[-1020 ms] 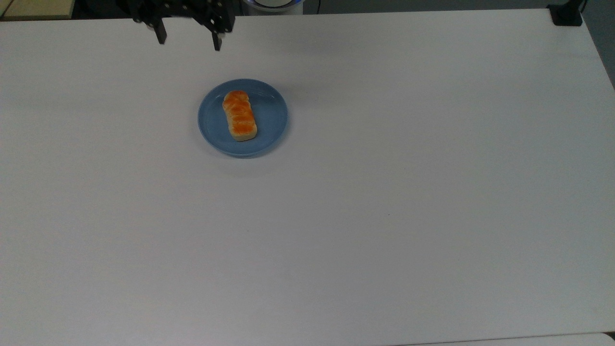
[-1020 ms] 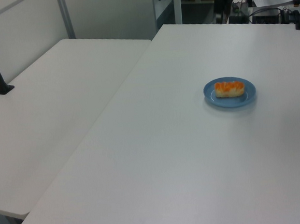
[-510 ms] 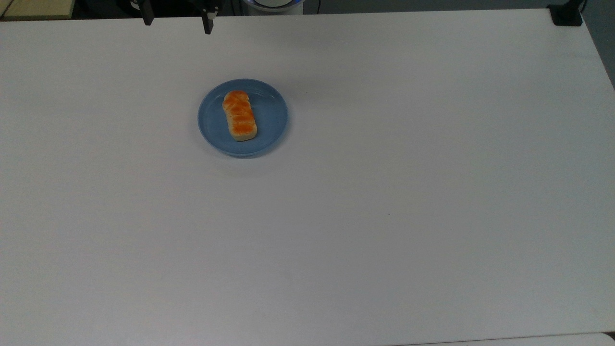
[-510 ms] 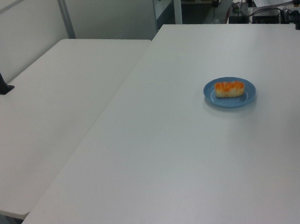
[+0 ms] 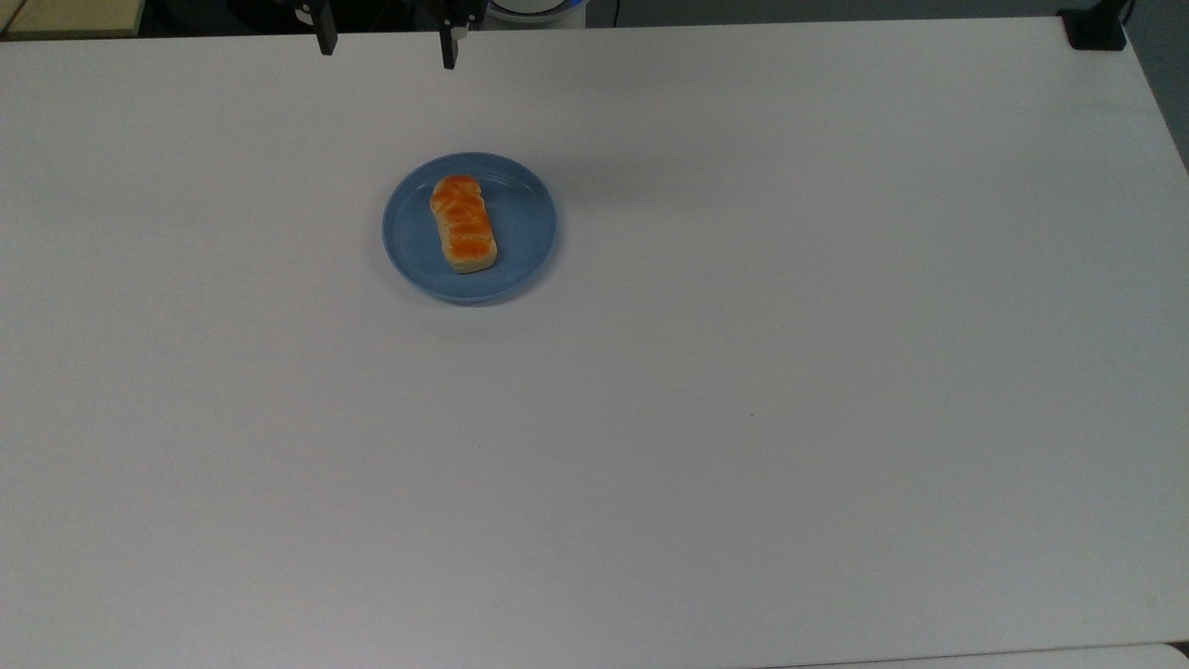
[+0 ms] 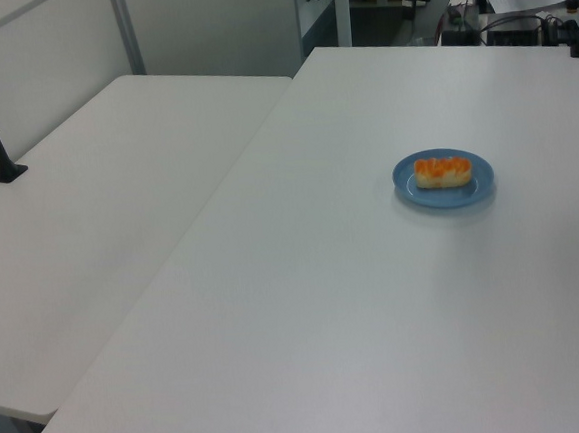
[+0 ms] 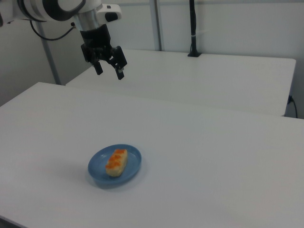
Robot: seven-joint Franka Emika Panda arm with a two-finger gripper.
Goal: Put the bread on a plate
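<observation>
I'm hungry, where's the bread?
The small orange-topped toy loaf lies on the round light-blue plate, left of centre in the top view.

In the top view, the gripper (image 5: 385, 46) was cut off by the upper edge, so that just its two dark fingertips (image 5: 325, 41) reached down over the desk (image 5: 743, 418); the arm above them lay outside the picture. In the right view, the arm (image 7: 42, 8) ran off the upper left corner. The bread (image 6: 442, 171) hid the part of the plate (image 6: 444, 195) beneath it. The desk was cut by the lower edge in every view.
</observation>
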